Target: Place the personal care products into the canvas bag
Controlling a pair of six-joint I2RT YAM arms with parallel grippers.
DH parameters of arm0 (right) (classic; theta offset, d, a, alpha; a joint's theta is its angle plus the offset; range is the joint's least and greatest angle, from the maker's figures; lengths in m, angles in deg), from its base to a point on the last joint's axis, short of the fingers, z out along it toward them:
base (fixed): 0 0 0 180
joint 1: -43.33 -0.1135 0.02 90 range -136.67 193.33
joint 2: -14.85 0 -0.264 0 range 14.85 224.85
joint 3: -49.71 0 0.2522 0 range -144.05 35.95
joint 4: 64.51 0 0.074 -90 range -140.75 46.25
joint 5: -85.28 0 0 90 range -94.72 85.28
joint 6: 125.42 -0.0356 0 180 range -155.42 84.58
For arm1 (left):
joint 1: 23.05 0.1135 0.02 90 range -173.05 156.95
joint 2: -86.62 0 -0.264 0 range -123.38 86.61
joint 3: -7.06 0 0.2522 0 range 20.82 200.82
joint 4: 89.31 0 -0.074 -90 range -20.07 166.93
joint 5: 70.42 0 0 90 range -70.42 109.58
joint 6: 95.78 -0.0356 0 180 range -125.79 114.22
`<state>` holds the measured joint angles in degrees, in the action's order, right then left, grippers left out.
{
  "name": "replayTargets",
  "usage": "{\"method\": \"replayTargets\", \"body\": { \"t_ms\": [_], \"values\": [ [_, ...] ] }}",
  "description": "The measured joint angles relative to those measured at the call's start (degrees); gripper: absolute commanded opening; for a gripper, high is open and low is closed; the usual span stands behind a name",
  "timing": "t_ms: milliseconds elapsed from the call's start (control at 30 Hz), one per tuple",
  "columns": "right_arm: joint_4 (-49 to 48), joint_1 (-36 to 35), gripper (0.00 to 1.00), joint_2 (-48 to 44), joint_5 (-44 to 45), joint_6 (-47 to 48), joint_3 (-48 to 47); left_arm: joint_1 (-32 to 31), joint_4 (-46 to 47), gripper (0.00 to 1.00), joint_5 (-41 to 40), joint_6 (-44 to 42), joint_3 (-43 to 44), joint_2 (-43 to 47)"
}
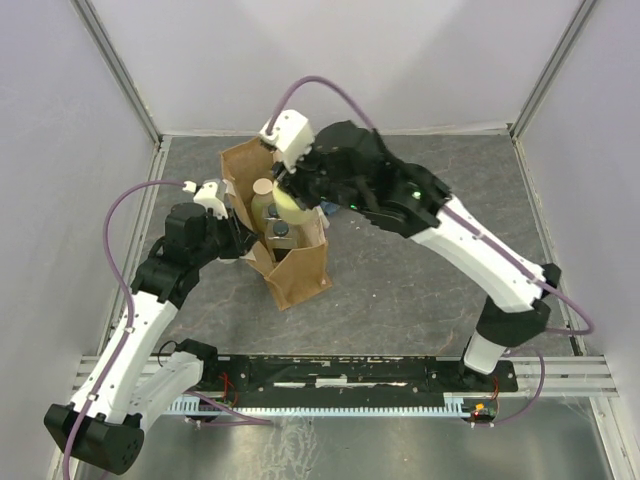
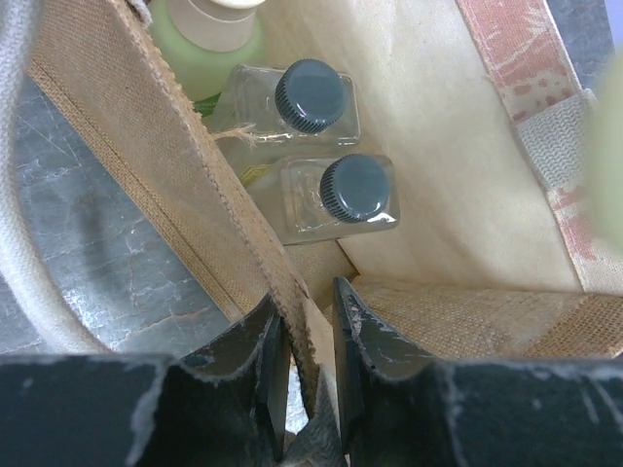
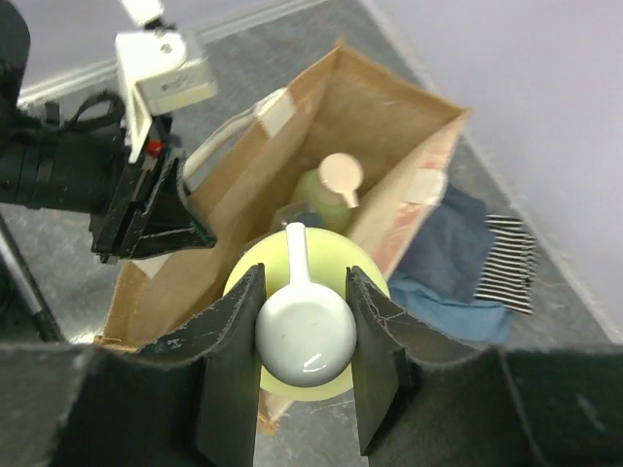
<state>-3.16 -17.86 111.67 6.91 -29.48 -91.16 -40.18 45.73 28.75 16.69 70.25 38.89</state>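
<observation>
The canvas bag (image 1: 300, 275) stands open mid-table. My left gripper (image 2: 310, 336) is shut on its near rim (image 2: 258, 238), one finger inside, one outside; it shows in the top view (image 1: 240, 238). Two clear square bottles with dark caps (image 2: 310, 95) (image 2: 355, 187) lie inside beside the green bottle with beige cap (image 2: 209, 34), which also shows from above (image 3: 326, 190). My right gripper (image 3: 305, 331) is shut on the white pump of the yellow bottle (image 3: 370, 277) and holds it over the bag's mouth (image 1: 285, 203).
Folded blue cloth (image 3: 453, 268) and striped cloth (image 3: 506, 258) lie on the grey table against the bag's far side. Pale enclosure walls (image 1: 60, 150) ring the table. My left arm's wrist (image 3: 97, 185) is close beside the bag.
</observation>
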Motion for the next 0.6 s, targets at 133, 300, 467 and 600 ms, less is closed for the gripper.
{"method": "replayTargets", "body": {
  "t_ms": [133,300,467,600],
  "values": [
    [-0.74,0.07,0.01,3.39,-3.30,-0.37,3.15,0.00,-0.76,0.30,0.02,0.00,0.70,0.22],
    [-0.87,-0.04,0.00,3.39,-4.81,-1.77,10.27,0.00,-1.84,0.30,0.02,-0.02,1.31,0.55],
    [-2.10,-0.04,0.01,1.66,-4.94,-3.28,16.17,0.00,-2.14,0.30,0.00,-0.02,1.42,0.55],
    [-3.98,-0.04,0.00,-1.95,-4.72,-4.52,20.46,0.00,-2.12,0.30,-0.07,-0.02,1.46,0.39]
  ]
}}
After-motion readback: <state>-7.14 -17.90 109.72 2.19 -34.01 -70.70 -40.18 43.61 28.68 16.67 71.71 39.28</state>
